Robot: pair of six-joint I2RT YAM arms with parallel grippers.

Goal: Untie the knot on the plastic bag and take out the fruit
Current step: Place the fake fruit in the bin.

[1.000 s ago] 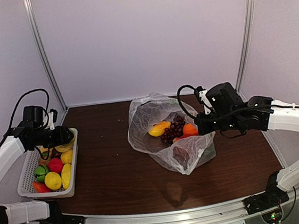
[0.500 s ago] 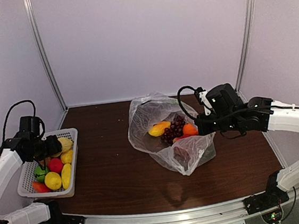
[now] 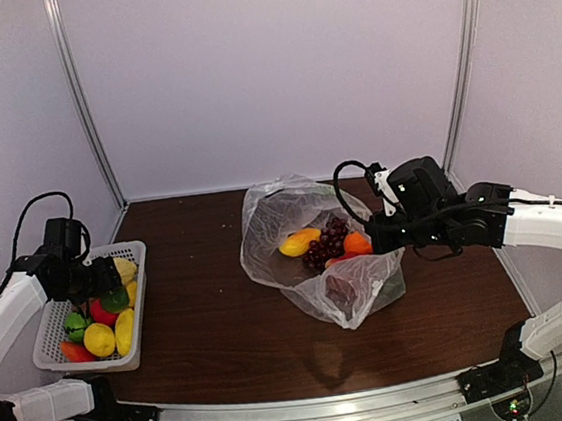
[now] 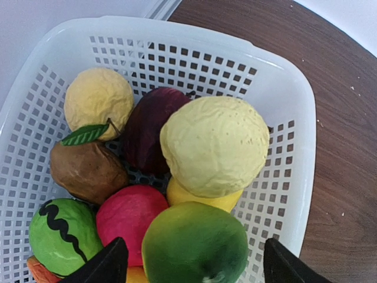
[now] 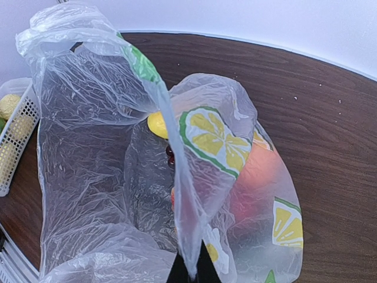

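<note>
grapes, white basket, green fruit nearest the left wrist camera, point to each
grapes (image 3: 325, 247): top external view, middle of the dark bunch.
white basket (image 4: 177, 29): left wrist view, far rim.
green fruit (image 4: 194, 244): left wrist view, middle of its rounded top.

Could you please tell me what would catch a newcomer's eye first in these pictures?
The big crinkly plastic bag mid-table stands out, with the right gripper pinching its film and bright fruit showing inside. At the left edge, the white basket is heaped with colourful fruit, the left gripper open over a green piece.
</note>
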